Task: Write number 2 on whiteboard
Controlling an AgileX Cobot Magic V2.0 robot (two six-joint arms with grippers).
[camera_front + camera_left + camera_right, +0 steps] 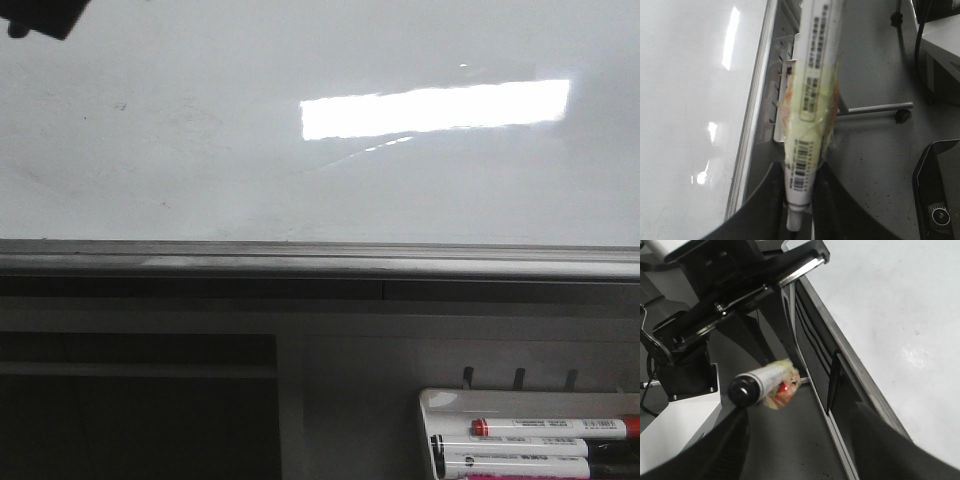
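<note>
The whiteboard [200, 150] fills the upper front view, glossy white with faint grey smudges and small specks, above a grey bottom rail [320, 262]. No number 2 shows on it. My left gripper [799, 200] is shut on a white marker [810, 100] that has a barcode and is wrapped in yellowish tape. The board [685, 125] lies beside it. My right gripper [805, 450] is open and empty, its fingers wide apart beside the board [900, 305]. A taped marker with a black end [762, 385] shows above one of its fingers, not between them.
A white marker tray [440, 400] with several markers [550, 428] hangs below the rail at the lower right. A dark shape [40, 18] cuts into the top left corner. Black arm parts [730, 295] stand beyond the right gripper.
</note>
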